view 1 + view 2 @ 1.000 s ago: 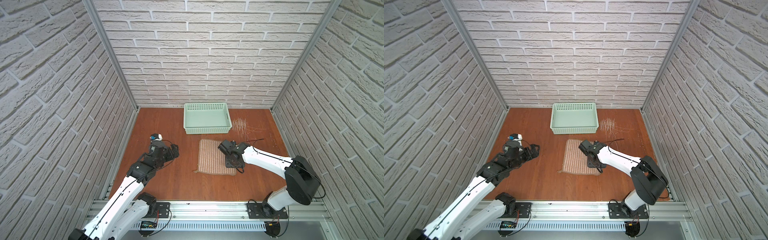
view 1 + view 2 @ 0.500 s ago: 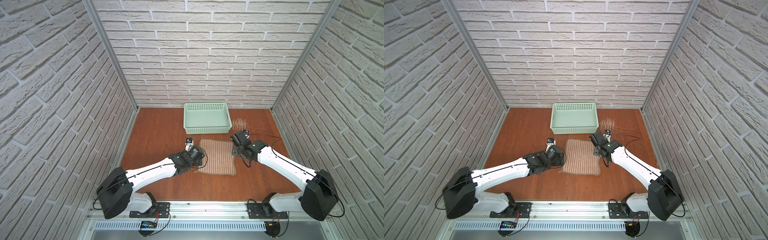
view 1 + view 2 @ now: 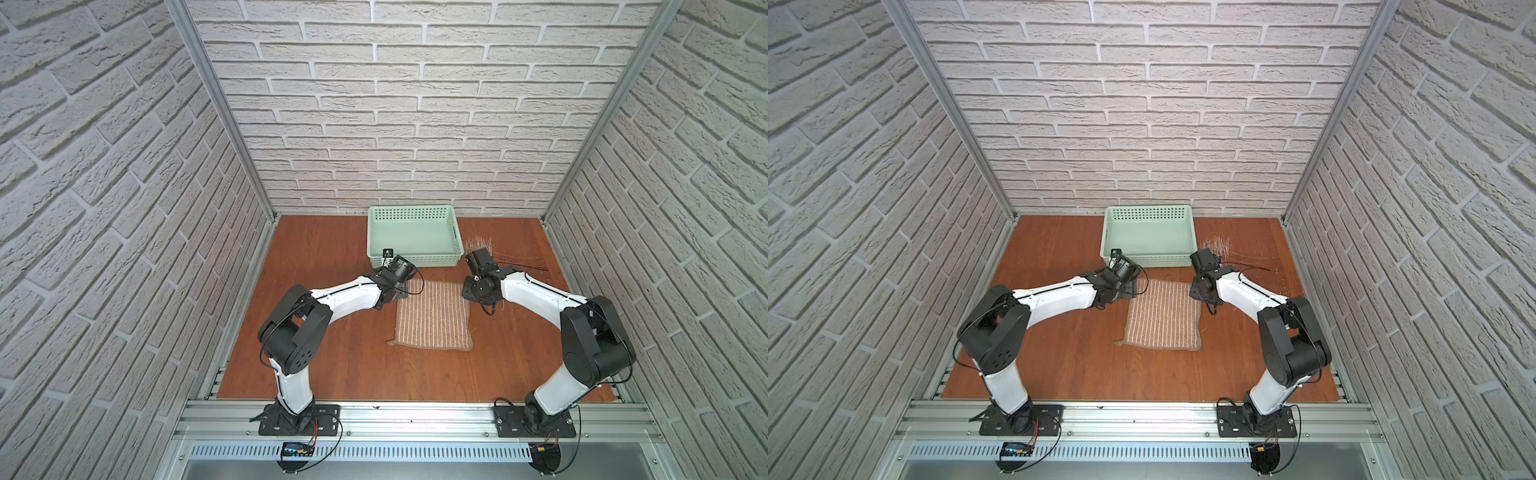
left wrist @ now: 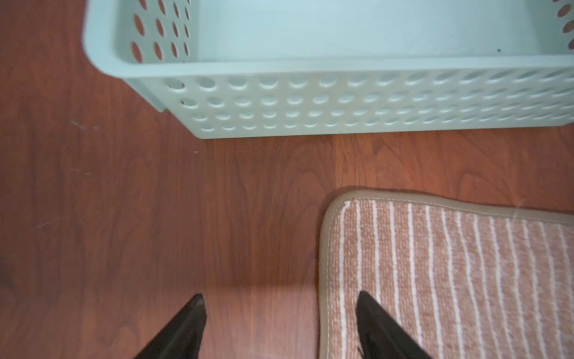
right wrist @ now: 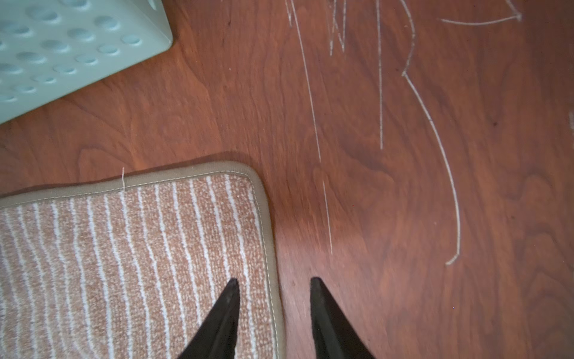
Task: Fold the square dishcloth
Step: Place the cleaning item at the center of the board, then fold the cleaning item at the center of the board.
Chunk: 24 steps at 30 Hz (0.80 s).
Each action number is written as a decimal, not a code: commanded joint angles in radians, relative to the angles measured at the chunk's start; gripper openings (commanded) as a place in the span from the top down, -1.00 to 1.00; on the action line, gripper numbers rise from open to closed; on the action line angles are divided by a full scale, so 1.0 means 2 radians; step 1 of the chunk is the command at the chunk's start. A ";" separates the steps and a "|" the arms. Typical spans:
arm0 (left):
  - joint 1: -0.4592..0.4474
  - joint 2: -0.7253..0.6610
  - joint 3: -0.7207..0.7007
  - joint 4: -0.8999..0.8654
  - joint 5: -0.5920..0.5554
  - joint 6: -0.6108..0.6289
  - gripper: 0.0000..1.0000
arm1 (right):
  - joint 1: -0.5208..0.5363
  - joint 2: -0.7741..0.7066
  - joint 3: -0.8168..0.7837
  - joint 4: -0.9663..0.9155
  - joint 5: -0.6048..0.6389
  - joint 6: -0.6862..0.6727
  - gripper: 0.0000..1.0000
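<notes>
Cloth: You are looking at the square dishcloth [image 3: 432,316], spread flat and unfolded in the middle of the wooden table [image 3: 332,340], its pale stripes running front to back.
Loop: A small loop [image 3: 392,337] sticks out at the cloth's near left corner.
Left gripper: Your left gripper [image 4: 279,296] stands at the cloth's far left corner with its jaws spread wide. In the left wrist view one fingertip [image 4: 363,303] is over the striped weave and the other is over bare wood, with the hemmed edge between them. Nothing is gripped.
Right gripper: Your right gripper [image 5: 274,280] mirrors it at the far right corner, with a narrower gap. It straddles the hem and has no hold on the cloth.
Contact: You cannot tell whether any fingertip touches the cloth or the wood.
Basket: The mint-green perforated basket [image 3: 415,259] sits just beyond the cloth's far edge, with a strip of bare wood between them.
Table marks: Pale scratches [image 5: 435,140] cross the wood to the right of the basket, beyond the right gripper.
</notes>
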 commanded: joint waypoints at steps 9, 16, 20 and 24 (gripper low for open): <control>0.016 0.080 0.077 0.007 0.061 0.053 -0.43 | -0.013 0.029 0.002 0.057 -0.037 -0.025 0.32; 0.029 0.104 0.099 0.005 0.087 0.056 -0.22 | -0.016 0.037 0.002 0.061 -0.036 -0.025 0.35; 0.030 0.117 0.100 0.006 0.105 0.058 -0.11 | -0.021 0.045 0.003 0.060 -0.034 -0.021 0.36; 0.030 0.125 0.098 0.008 0.109 0.059 -0.07 | -0.027 0.053 0.006 0.059 -0.037 -0.023 0.38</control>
